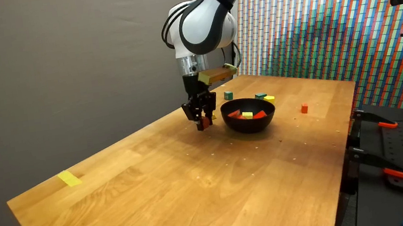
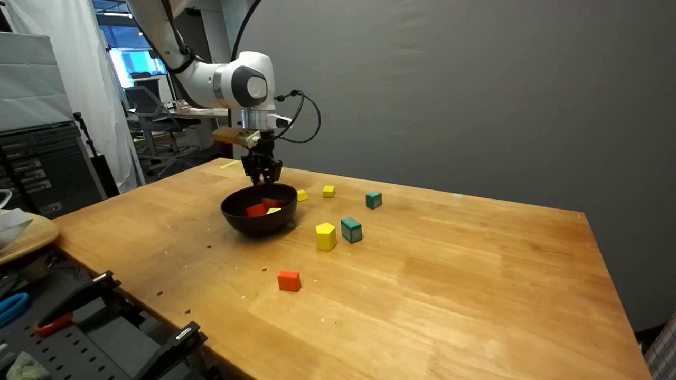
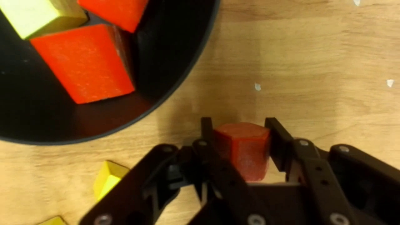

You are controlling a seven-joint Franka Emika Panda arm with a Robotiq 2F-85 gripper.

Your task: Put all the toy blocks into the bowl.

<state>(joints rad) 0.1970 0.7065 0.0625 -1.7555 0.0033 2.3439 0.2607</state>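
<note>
Black bowl (image 1: 250,126): red blocks (image 3: 84,64), yellow block (image 3: 34,15) inside. Just beside bowl: gripper (image 3: 239,128), fingers (image 3: 279,142) clasping another red block (image 3: 250,159). Outside bowl: yellow blocks (image 2: 326,237), one orange block (image 2: 289,282).

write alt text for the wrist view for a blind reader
A gripper closed on a red block over a wooden table. At upper left, the visible part of a black bowl holds two red blocks and a yellow block; two more yellow blocks lie outside it, lower left.
</note>
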